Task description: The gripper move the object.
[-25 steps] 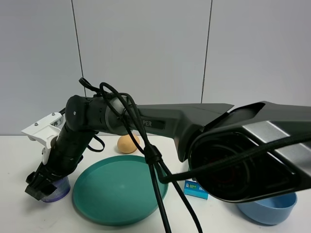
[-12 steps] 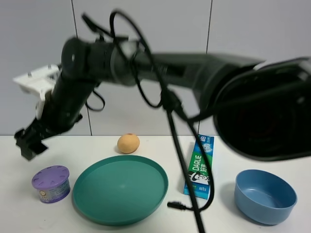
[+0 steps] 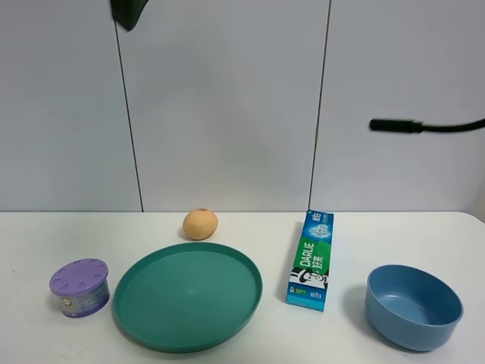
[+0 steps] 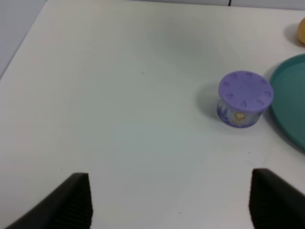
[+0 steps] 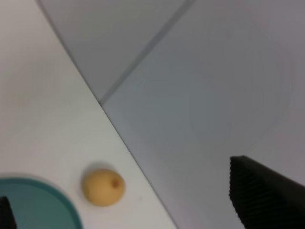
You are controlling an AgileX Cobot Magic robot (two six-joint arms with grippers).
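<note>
The object, a squat tub with a lilac lid (image 3: pixel 79 287), stands on the white table left of the teal plate. Nothing touches it. In the left wrist view the tub (image 4: pixel 244 98) sits well ahead of my left gripper (image 4: pixel 169 205), whose dark fingers (image 4: pixel 71 202) stand wide apart and empty. My right gripper (image 5: pixel 133 210) is high up, open and empty, and looks down on the orange-tan fruit (image 5: pixel 103 187). In the exterior view only a dark bit of an arm (image 3: pixel 129 11) shows at the top left edge.
A teal plate (image 3: pixel 242 303) lies in the middle, with the orange-tan fruit (image 3: pixel 200 224) behind it. A green toothpaste box (image 3: pixel 311 259) lies to its right and a blue bowl (image 3: pixel 414 305) at the far right. A black cable end (image 3: pixel 394 125) hangs at the upper right.
The arm that was down at the tub has lifted up and away, almost out of the exterior view. The tub stays on the table left of the plate.
</note>
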